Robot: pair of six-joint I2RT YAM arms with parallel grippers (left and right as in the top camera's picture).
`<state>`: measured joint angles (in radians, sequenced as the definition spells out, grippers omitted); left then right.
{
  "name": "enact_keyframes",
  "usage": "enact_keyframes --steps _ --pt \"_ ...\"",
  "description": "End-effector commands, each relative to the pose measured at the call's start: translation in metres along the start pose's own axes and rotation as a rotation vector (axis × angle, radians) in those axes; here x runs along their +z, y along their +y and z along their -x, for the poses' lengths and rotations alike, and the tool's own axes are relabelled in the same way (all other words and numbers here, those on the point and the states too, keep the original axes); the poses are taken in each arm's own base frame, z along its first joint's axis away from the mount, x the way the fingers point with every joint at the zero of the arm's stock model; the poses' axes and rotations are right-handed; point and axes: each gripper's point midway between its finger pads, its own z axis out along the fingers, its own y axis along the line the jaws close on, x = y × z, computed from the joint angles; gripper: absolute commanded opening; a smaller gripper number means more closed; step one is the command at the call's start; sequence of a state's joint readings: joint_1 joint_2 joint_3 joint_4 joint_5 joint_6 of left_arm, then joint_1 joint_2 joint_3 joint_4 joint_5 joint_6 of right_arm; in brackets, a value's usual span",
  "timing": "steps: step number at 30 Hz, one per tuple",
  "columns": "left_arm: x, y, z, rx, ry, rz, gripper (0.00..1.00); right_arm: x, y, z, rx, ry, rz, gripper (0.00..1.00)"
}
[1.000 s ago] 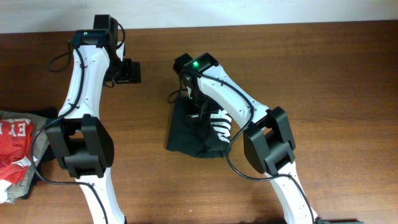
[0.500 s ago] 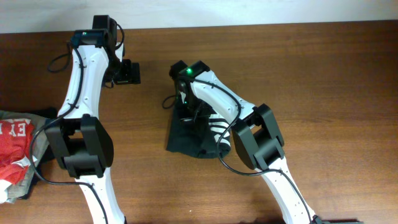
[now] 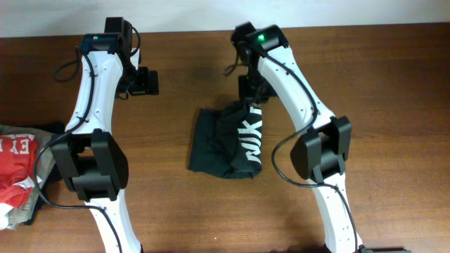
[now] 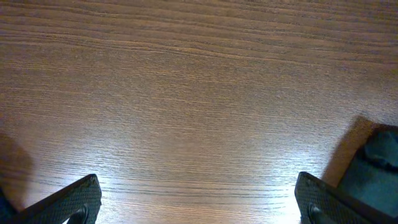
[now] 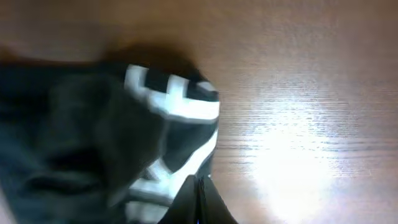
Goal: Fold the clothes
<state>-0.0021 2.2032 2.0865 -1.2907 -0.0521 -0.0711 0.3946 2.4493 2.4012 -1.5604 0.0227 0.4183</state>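
The dark green-black T-shirt (image 3: 221, 140) lies bunched in the middle of the table, with its white NIKE lettering (image 3: 253, 137) facing up on the right side. My right gripper (image 3: 250, 93) is at the shirt's far right corner, and the cloth peaks up toward it. In the right wrist view the gripper (image 5: 199, 190) is shut with the shirt's edge (image 5: 93, 124) at its tips. My left gripper (image 3: 144, 81) is wide open over bare wood to the left of the shirt. Nothing lies between its fingers in the left wrist view (image 4: 199, 205), and a dark cloth corner (image 4: 379, 162) shows at the right edge.
A red garment with white letters (image 3: 17, 158) and a grey-khaki garment (image 3: 28, 204) lie piled at the table's left edge. The table's far edge (image 3: 337, 27) runs along the top behind both arms.
My right gripper has moved from the shirt's far left part up and to the right. The shirt's top layer has come over with it, and the NIKE lettering now shows. The left arm has not moved.
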Motion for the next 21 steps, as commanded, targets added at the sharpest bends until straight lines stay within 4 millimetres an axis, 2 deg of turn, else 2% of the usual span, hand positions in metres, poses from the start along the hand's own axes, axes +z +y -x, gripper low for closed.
enact_keyframes --steps 1,4,8,9,11,15,16,17,21 --pt "0.006 0.002 -0.003 -0.002 0.018 -0.008 0.99 0.034 0.010 -0.009 -0.043 0.061 0.046 0.04" --pt "0.006 0.002 -0.002 -0.002 0.017 -0.008 0.99 0.055 0.048 -0.020 -0.105 0.062 0.110 0.04" --pt "0.006 0.002 -0.003 -0.002 0.017 -0.008 0.99 0.054 0.124 -0.030 -0.244 -0.034 0.210 0.04" --pt "0.006 0.002 -0.002 -0.002 0.016 -0.008 0.99 0.053 0.137 -0.034 -0.272 -0.054 0.217 0.04" --pt "0.006 0.002 -0.002 -0.002 0.015 -0.009 0.99 0.052 0.150 -0.037 -0.298 -0.077 0.218 0.04" --pt "0.006 0.002 0.000 -0.003 0.006 -0.009 0.99 0.054 0.138 -0.035 -0.224 -0.081 0.161 0.05" --pt "0.006 0.003 0.003 -0.005 -0.003 -0.009 0.99 0.056 0.124 -0.034 -0.198 -0.090 0.085 0.04" --pt "0.006 0.005 0.004 -0.010 -0.009 -0.009 0.99 0.057 0.102 -0.036 -0.149 -0.092 -0.029 0.04" --pt "0.006 0.007 0.008 -0.016 -0.023 -0.009 0.99 0.049 0.073 -0.049 -0.159 -0.041 -0.146 0.04"
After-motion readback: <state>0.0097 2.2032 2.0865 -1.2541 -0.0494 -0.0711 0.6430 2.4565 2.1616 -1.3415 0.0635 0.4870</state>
